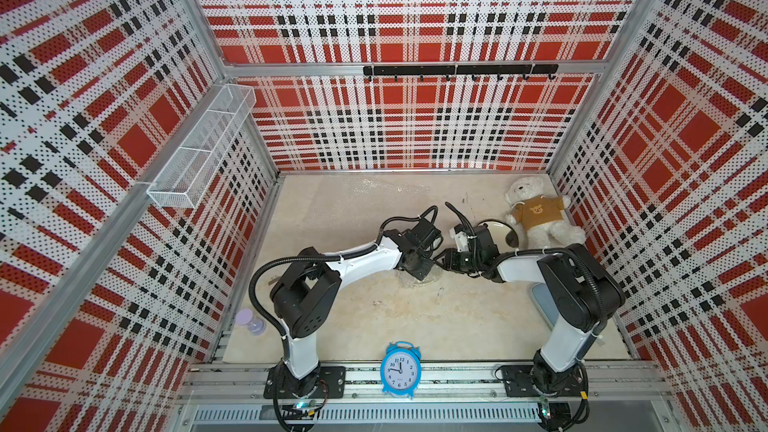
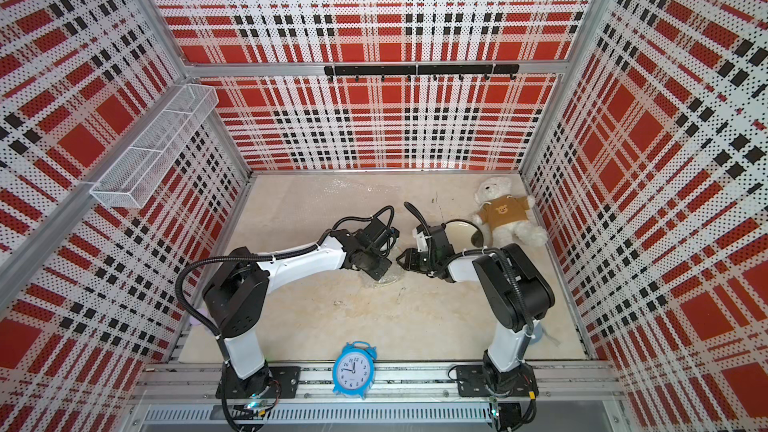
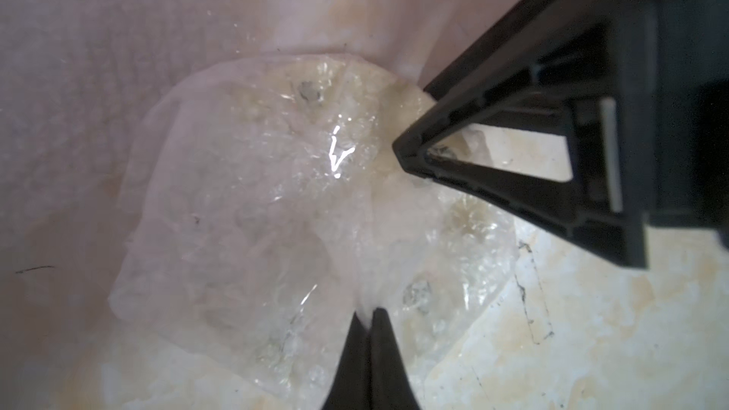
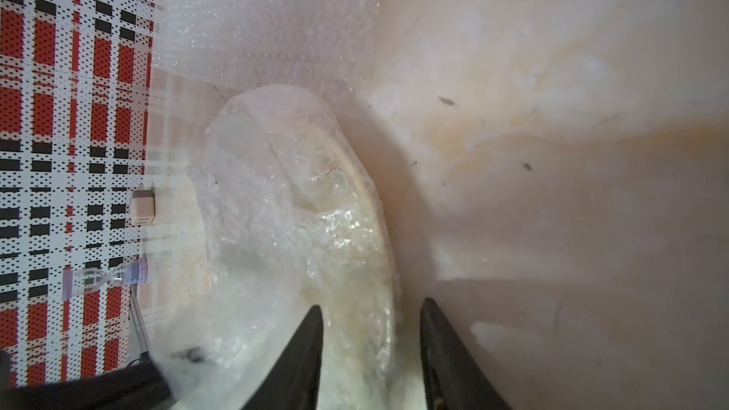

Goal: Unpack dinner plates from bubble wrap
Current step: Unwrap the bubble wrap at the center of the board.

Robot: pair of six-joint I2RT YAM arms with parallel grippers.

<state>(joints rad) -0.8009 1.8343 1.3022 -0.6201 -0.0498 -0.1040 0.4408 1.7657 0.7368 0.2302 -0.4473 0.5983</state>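
Left gripper (image 3: 369, 311) fingertips are pressed together on a fold of the bubble wrap (image 3: 244, 207) at its edge. Inside lies a cream plate (image 4: 355, 230), mid-table. Right gripper (image 4: 372, 309) jaws stand apart, straddling its rim. Bare table (image 1: 436, 317) lies in front, toward the blue alarm clock (image 1: 401, 369).

Left black-and-white robot arm (image 1: 361, 258) reaches forward and inward from its base, elbow raised, wrist bent downward. Right black-and-white robot arm (image 1: 515, 268) also reaches inward, elbow high, forearm low, wrist turned toward the left arm. In both top views the two wrists are close together, almost meeting. Left black two-finger gripper (image 3: 371, 315) has its tips pressed together, pinching a fold of clear bubble wrap (image 3: 244, 199). Right black two-finger gripper (image 4: 371, 309) has its jaws apart, with a plain gap between the fingers (image 4: 311, 349).
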